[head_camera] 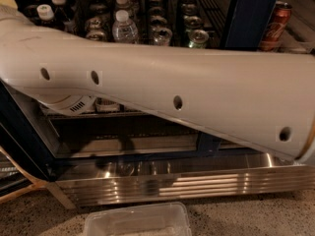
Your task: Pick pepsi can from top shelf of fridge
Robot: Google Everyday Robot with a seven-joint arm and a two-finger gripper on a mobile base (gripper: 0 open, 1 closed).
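Observation:
My white arm (pixel 162 87) crosses the whole view from the right edge up to the top left corner. My gripper is beyond that corner, out of view. The fridge shows its dark blue door frame (pixel 243 14) and ribbed steel base panel (pixel 172 183). The tops of dark blue pepsi cans are dimly visible at the far left. The top shelf is behind my arm, partly in view. A lower wire rack (pixel 123 115) also shows, partly hidden by my arm.
Water bottles (pixel 124 28) and green-white cans (pixel 198 37) stand in rows behind my arm. A red cola can (pixel 273 26) stands to the right of the blue post. A clear plastic container (pixel 138 220) lies on the speckled floor in front of the fridge.

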